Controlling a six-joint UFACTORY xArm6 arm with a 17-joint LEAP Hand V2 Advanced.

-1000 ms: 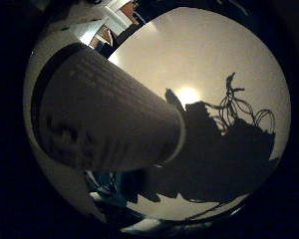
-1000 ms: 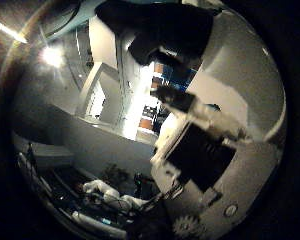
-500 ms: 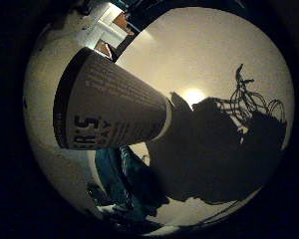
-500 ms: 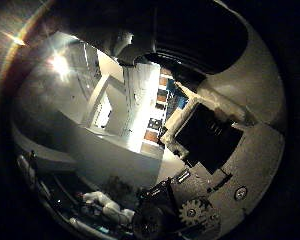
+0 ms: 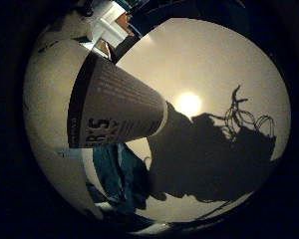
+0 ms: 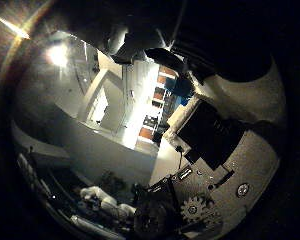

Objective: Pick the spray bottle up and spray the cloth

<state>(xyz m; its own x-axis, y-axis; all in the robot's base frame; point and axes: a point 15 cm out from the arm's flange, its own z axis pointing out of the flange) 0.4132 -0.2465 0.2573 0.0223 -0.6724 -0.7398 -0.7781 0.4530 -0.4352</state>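
The spray bottle [image 5: 110, 105], white with a dark printed band, fills much of the right little finger side palm view and lies close against the palm, above the table. A teal cloth [image 5: 120, 181] lies on the white table [image 5: 214, 60] just below the bottle's body. In the right thumb side palm view my hand [image 6: 215, 150] shows as white and black parts with gears, its fingers curled across the view. The bottle's nozzle and trigger are hidden.
The shadow of the hand and arm [image 5: 209, 149] falls on the table beside the cloth. The right thumb side palm view looks out at a lit room with pale walls [image 6: 100, 110] and clutter low down [image 6: 95, 195].
The bottle has shifted in the picture, but the hand has hardly turned. More of the teal cloth now shows below the bottle than a second ago.
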